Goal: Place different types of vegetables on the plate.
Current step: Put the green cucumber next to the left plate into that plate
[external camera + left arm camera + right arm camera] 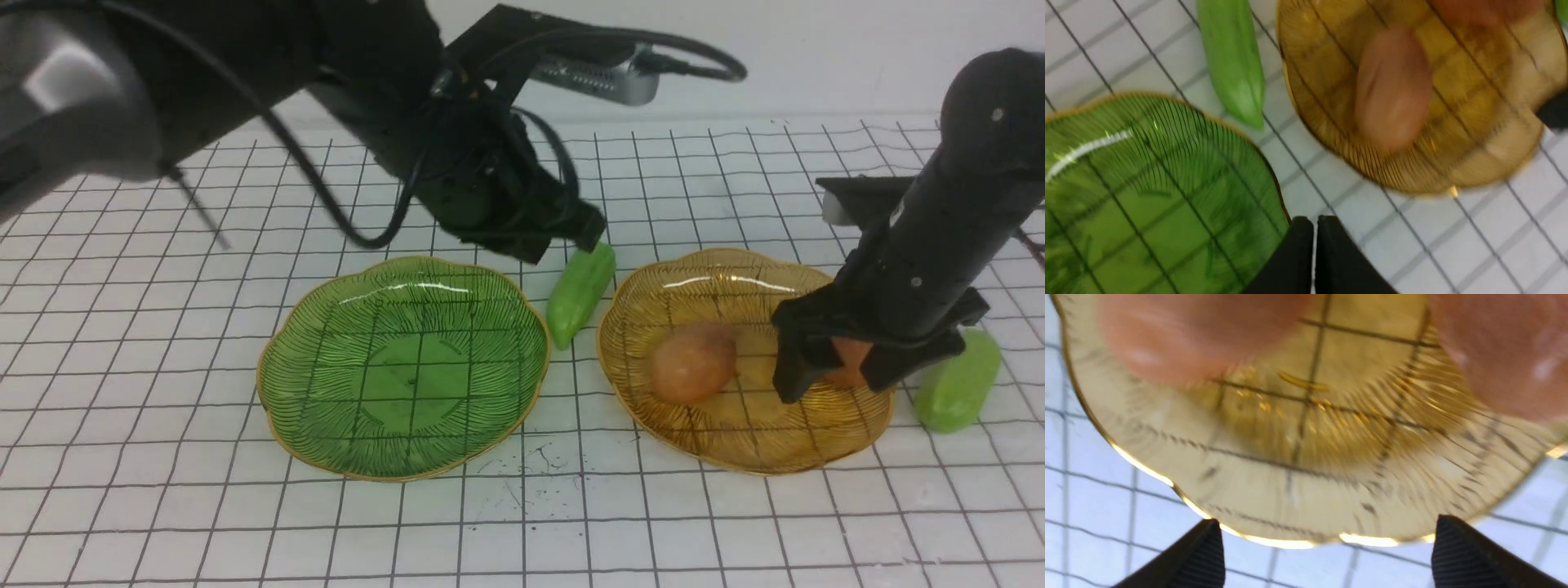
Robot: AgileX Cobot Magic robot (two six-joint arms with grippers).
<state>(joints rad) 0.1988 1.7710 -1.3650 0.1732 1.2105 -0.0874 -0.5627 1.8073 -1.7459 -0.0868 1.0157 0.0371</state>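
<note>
Front view: the green plate (412, 457) occupies the left part of the table (204, 523), and the amber plate (735, 457) the right part. The far edge of the table meets a pale wall (816, 57). One light-green cucumber (580, 294) lies between the two plates, its pointed end near the green plate's rim. The other cucumber (958, 381) lies on the table just beside the right rim of the amber plate. Two potatoes are inside the amber plate: one potato (693, 362) toward its left side, the second potato (849, 362) toward its right side, partly hidden by my right gripper (829, 392). That gripper stands over the plate, jaws wide, with nothing between them. My left gripper (1315, 220) is closed and empty, above the table. In the front view, my left arm (392, 122) covers part of the far left table area. Dark grid lines cross the table surface. No writing is legible.
</note>
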